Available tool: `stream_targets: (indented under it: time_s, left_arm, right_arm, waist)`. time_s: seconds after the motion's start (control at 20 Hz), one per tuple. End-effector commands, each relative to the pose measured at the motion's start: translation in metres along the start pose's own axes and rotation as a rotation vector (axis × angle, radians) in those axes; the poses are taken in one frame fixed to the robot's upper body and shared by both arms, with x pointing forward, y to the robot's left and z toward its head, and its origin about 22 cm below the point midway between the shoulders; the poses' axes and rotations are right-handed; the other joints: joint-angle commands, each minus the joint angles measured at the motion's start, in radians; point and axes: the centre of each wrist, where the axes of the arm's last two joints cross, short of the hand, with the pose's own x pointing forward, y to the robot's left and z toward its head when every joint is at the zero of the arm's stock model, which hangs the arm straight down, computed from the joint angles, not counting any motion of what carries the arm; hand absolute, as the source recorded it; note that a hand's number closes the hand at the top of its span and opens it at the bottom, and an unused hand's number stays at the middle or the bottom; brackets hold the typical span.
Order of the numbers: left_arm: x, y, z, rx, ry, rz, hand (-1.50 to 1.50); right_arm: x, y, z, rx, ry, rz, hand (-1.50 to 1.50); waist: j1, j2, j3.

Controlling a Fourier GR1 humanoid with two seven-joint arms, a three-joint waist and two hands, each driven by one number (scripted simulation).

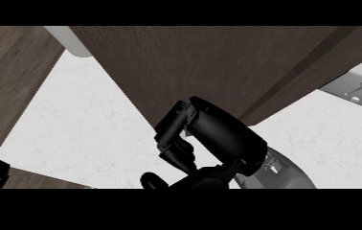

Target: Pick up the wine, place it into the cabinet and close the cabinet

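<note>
- You see no brand, label or writing that can be read anywhere in the head view.
- Your right hand (212, 138) fills the lower middle, its grey forearm entering from the lower right edge.
- Its back faces you; the fingers (173, 123) bend down and inward at the left, and the thumb (152, 180) shows near the bottom edge.
- You cannot tell whether the curled fingers hold anything: the hand hides whatever may lie inside it.
- The hand's top overlaps the lower edge of the door (212, 66), a broad dark wood panel slanting across the upper half; whether they touch cannot be told.
- The wine is not visible anywhere; it may be hidden, but that cannot be told.
- The white worktop (78, 123) shows left of the door and again at the right.
- A pale grey fitting (346, 87) sits at the right edge, beside the door.
- Dark wood also shows along the left edge and lower left corner.
</note>
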Motion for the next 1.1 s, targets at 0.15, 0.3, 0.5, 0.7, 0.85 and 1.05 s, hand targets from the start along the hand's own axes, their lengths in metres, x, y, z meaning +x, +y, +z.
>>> stream_targets:
  time_s: [0.15, 0.3, 0.5, 0.7, 0.85, 1.05]
  left_arm:
    - [0.000, 0.000, -0.012, -0.023, -0.011, 0.007, 1.50]
    - [0.001, -0.002, -0.015, -0.032, -0.018, 0.009, 1.50]
    - [-0.004, -0.004, -0.015, -0.044, -0.023, 0.018, 1.50]
    - [-0.003, -0.007, -0.021, -0.052, -0.039, 0.014, 1.50]
    - [-0.006, -0.004, -0.019, -0.036, -0.037, 0.015, 1.50]
    - [-0.007, 0.000, -0.018, -0.018, -0.026, 0.016, 1.50]
  right_arm:
    - [0.012, -0.023, -0.068, -0.119, 0.036, 0.098, 1.50]
    - [0.019, -0.035, -0.091, -0.171, 0.054, 0.133, 1.50]
    - [0.019, -0.050, -0.118, -0.211, 0.099, 0.147, 1.50]
    - [0.017, -0.064, -0.132, -0.234, 0.111, 0.080, 1.50]
    - [0.010, -0.075, -0.134, -0.240, 0.135, 0.001, 1.50]
    - [0.002, -0.089, -0.129, -0.303, 0.155, -0.059, 1.50]
  waist:
    - [0.019, 0.014, 0.003]
    - [0.037, 0.018, 0.003]
    - [0.048, 0.028, 0.003]
    - [0.047, 0.033, 0.007]
    - [0.040, 0.037, 0.007]
    - [0.018, 0.037, 0.008]
